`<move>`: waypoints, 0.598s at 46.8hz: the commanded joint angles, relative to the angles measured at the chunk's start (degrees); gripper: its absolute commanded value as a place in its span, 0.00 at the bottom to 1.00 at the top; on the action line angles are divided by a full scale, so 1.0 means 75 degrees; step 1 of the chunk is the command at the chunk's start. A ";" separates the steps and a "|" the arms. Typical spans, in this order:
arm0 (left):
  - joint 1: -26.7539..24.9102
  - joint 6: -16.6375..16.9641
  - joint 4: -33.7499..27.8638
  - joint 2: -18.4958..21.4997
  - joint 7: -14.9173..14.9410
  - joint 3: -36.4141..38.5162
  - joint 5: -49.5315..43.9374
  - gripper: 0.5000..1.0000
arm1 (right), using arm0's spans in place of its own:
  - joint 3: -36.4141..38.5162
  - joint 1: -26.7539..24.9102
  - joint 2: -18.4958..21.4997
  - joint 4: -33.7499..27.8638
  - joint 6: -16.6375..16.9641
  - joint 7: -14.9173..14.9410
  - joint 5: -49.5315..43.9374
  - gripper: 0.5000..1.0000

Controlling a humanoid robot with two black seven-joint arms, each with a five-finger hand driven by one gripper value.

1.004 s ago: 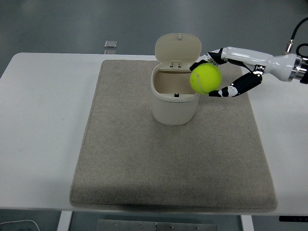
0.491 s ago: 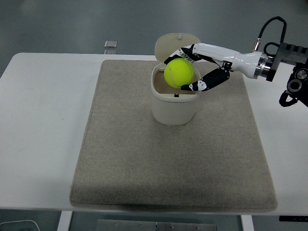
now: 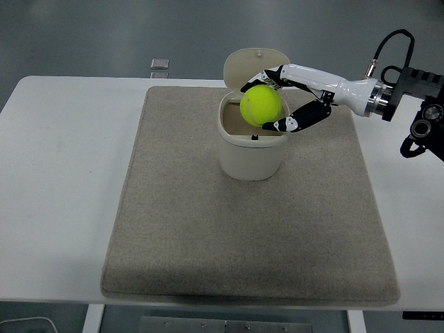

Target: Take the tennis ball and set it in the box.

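A: Where was the ball at that moment?

B: Held over the open mouth of the box, toward its right side. In the head view its lower part showed inside the opening and the thumb lay across the rim on the right, and I could not tell whether the ball touched the rim or hung just clear of it.

A: And the hand?

B: The right hand was clamped on the ball. The arm came in from the right edge and reached leftward over the mat. One set of fingers lay across the top and far side of the ball, and the thumb pressed in from the lower right. The ball sat squeezed between them.

A: What did the box look like?

B: A cream tub with rounded corners, standing upright on the far half of the mat. Its lid was hinged at the back and stood tipped up behind the opening, just behind the ball and fingers.

A: Anything else on the table?

B: A small grey square thing at the far edge, well apart from the box, beyond the mat's back corner. It was too small to make out.

A: The left hand?

B: Not in the picture.
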 commanded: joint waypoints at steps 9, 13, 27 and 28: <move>0.0003 0.0000 0.0000 0.0000 0.0000 0.0000 0.0000 0.98 | -0.0005 -0.0074 -0.0017 0.0012 -0.0167 0.0001 0.0042 0.79; 0.0004 0.0000 0.0000 0.0000 0.0000 0.0000 0.0000 0.98 | -0.0005 -0.0085 -0.0029 0.0012 -0.0144 0.0001 0.0054 0.80; 0.0004 0.0000 0.0000 0.0000 0.0000 0.0000 0.0000 0.98 | 0.0018 -0.0074 -0.0146 0.0024 0.0020 0.0001 0.0159 0.80; 0.0004 0.0000 0.0000 0.0000 0.0000 0.0000 0.0000 0.98 | 0.0018 -0.0074 -0.0157 0.0024 0.0067 0.0001 0.0229 0.80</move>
